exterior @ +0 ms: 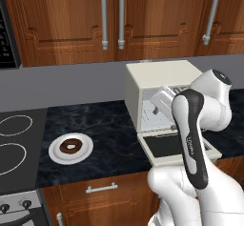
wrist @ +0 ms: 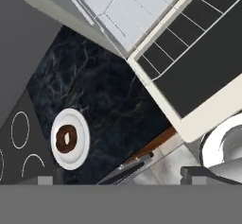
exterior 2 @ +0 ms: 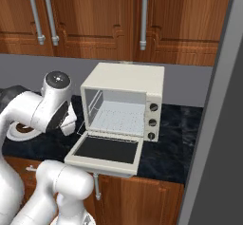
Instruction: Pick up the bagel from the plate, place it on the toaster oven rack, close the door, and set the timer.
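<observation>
White arm folded high, elbow bent, wrist angled downward; hand state unclear.

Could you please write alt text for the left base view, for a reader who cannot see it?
A brown bagel sits on a white plate on a dark counter. To its right, a cream toaster oven stands with its door folded down, and the white robot arm rises in front of it.

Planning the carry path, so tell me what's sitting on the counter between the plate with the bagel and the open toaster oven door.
Nothing: in the left base view, bare dark marbled counter separates the plate, which holds the bagel, from the lowered door. The hand view shows the same bare stretch.
</observation>
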You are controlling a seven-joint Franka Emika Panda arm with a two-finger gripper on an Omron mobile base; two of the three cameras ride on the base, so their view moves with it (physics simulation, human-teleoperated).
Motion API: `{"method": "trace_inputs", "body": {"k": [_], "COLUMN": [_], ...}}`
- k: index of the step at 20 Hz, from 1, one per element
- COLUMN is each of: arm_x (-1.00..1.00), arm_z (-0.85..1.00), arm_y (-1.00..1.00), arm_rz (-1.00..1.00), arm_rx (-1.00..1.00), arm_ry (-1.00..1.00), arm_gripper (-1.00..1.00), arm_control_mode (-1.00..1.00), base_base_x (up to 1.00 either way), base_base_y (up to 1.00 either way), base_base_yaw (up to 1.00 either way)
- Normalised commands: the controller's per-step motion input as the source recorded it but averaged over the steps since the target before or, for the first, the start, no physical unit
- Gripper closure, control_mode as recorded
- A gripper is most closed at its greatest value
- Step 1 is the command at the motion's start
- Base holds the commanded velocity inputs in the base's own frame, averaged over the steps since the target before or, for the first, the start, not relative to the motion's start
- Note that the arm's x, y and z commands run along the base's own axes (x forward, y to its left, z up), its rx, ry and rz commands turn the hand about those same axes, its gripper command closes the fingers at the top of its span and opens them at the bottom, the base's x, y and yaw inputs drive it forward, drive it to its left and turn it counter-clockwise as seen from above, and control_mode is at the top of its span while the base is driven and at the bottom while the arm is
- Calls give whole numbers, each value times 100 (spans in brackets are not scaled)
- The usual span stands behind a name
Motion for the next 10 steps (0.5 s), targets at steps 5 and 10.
{"method": "trace_inputs", "body": {"k": [5,10], "arm_x": [-19,-1], "arm_z": [42,7], "arm_y": [100,100], "arm_rz": [6,4], "arm_rx": [-13,-15], "arm_ry": [5,11], "arm_gripper": [-100,-100], "arm_control_mode": [-100,-100], "base_base_x": [0,0], "base_base_y": [0,0], "base_base_yaw": [0,0]}}
